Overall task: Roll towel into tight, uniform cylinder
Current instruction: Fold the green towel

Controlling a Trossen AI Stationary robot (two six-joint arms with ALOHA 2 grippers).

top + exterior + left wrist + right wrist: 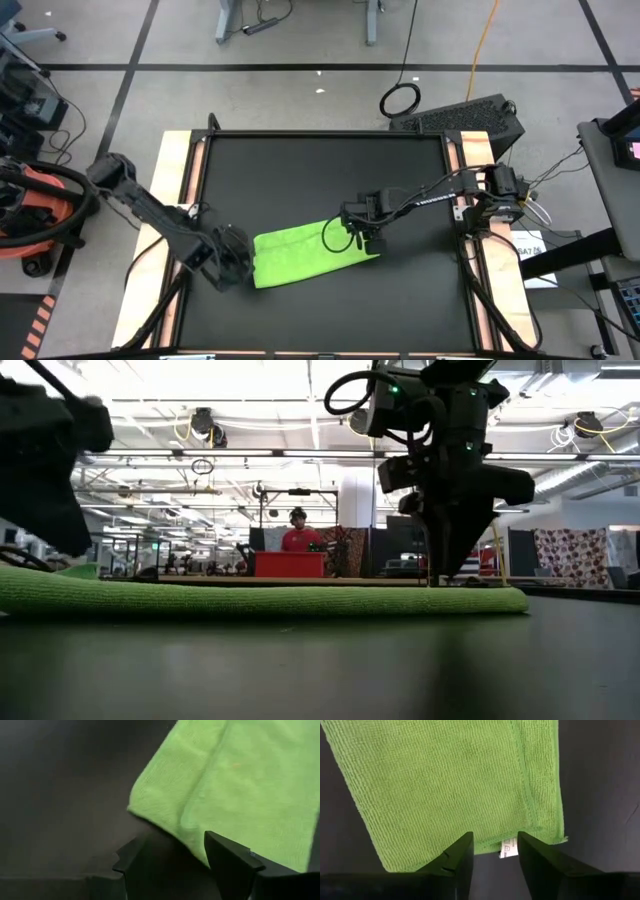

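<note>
High view shows you the lime-green towel (305, 255) lying flat on the black table mat (320, 170), toward the near middle of the mat, folded into a long strip that runs across between the two arms. Your left gripper (238, 262) sits at the towel's left end, just beside its edge. In the left wrist view its fingers (227, 862) stand apart, with one tip over the cloth's rounded corner and nothing between them. Your right gripper (368, 238) is at the towel's right end. In the right wrist view its fingers (457, 857) are spread with a gap, framing the towel's edge and a small white tag (507, 850), gripping nothing. Low view shows you the towel as a thin flat layer on the mat. A person in a red top (297, 535) stands far behind.
</note>
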